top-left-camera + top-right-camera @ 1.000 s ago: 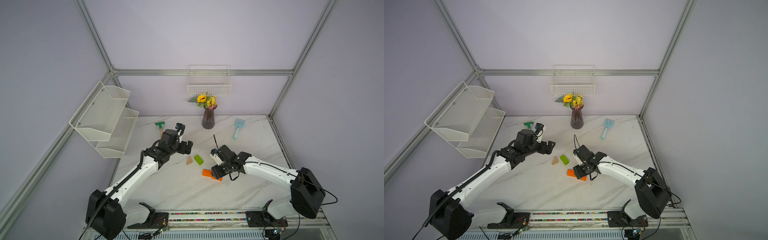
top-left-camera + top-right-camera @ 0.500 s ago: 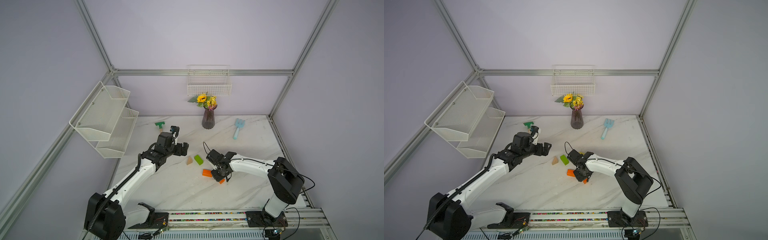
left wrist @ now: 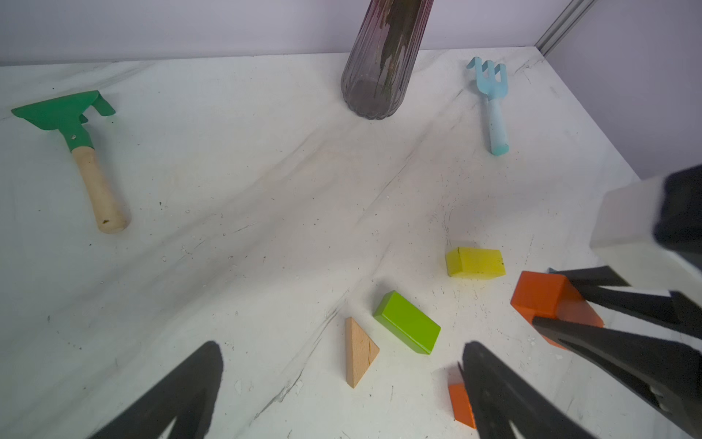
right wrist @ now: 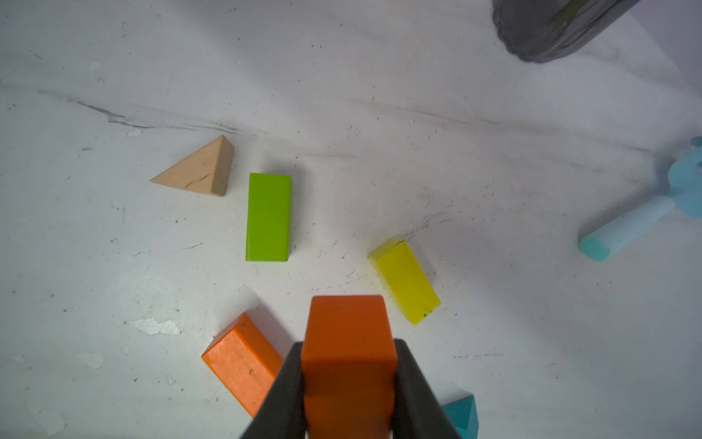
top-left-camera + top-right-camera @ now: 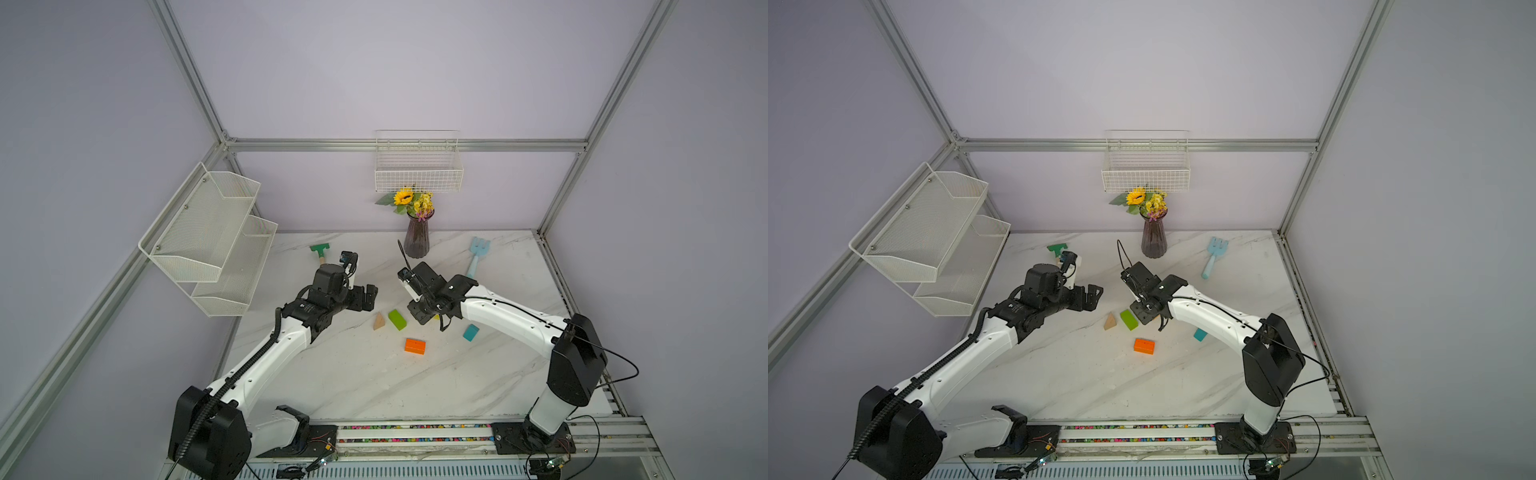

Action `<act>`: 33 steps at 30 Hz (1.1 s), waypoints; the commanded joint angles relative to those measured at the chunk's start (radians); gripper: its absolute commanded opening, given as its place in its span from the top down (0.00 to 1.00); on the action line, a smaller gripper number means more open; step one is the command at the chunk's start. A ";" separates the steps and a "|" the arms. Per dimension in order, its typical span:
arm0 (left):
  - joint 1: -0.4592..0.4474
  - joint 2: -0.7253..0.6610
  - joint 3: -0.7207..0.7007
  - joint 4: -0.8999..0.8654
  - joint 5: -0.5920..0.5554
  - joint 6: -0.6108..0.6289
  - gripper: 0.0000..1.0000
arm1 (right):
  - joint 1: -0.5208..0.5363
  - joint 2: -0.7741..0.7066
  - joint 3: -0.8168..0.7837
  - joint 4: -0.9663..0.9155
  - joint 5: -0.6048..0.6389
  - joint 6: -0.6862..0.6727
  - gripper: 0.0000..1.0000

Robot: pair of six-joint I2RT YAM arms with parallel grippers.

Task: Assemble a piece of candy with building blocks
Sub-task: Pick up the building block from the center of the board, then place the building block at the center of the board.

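One orange block sits pinched in the right gripper; the left gripper stands wide open, empty.

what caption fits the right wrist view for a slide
Right gripper grips an orange block; green block, yellow block, tan triangle lie loose.
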 commanded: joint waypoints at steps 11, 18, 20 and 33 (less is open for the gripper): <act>0.009 -0.080 -0.018 0.004 -0.012 -0.032 0.01 | -0.099 0.231 0.071 0.316 -0.014 -0.546 1.00; 0.008 -0.095 -0.039 0.007 -0.007 -0.043 0.01 | -0.105 0.234 0.019 0.448 -0.171 -0.721 1.00; 0.008 -0.098 -0.045 0.009 -0.007 -0.046 0.01 | -0.111 0.250 0.025 0.425 -0.210 -0.740 1.00; 0.007 -0.090 -0.052 0.012 -0.014 -0.047 0.01 | -0.117 0.359 0.094 0.261 -0.274 -0.709 0.90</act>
